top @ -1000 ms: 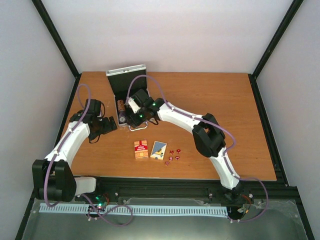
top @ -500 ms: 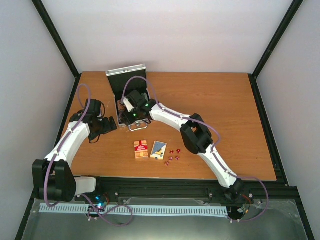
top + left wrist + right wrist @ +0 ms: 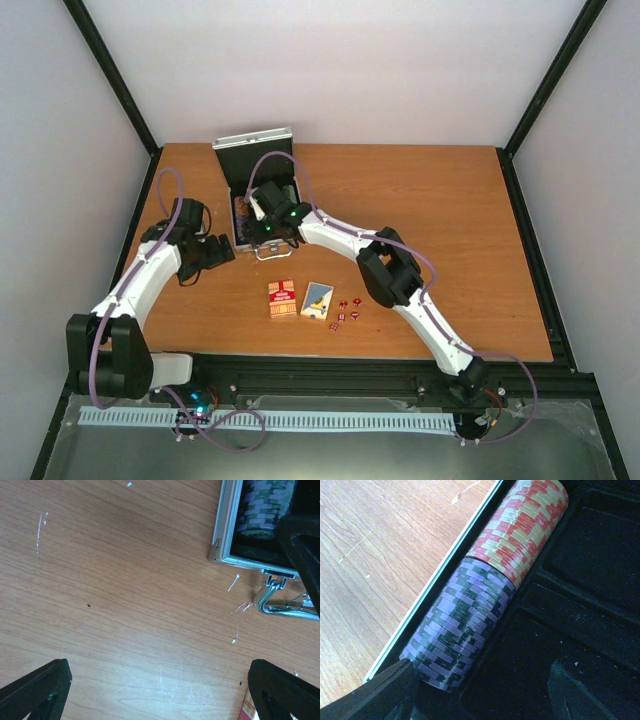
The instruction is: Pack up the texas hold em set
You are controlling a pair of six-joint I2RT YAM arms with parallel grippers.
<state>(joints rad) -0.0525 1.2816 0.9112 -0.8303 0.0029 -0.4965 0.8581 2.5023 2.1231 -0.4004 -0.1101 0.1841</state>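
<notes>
The silver briefcase (image 3: 251, 141) lies open at the table's back left, lid upright. My right gripper (image 3: 260, 203) hovers inside it, open and empty (image 3: 485, 695), over the black lining (image 3: 580, 600). A purple-green chip stack (image 3: 460, 620) and a red-yellow chip stack (image 3: 520, 527) lie end to end in the slot along the case's left wall. My left gripper (image 3: 222, 249) is open and empty (image 3: 160, 695) above bare wood, left of the case corner (image 3: 218, 545) and its handle (image 3: 280, 605). The red deck (image 3: 283, 299), blue-yellow deck (image 3: 317, 300) and red dice (image 3: 348, 309) lie on the table.
The wooden table (image 3: 450, 220) is framed by black rails and white walls. The right arm's elbow (image 3: 382, 268) rises above the decks and dice. An edge of the red deck (image 3: 248, 707) shows beside my left gripper's right finger (image 3: 285, 690).
My right gripper has moved back and left, further into the open case. The right elbow has shifted left. The left arm has hardly moved.
</notes>
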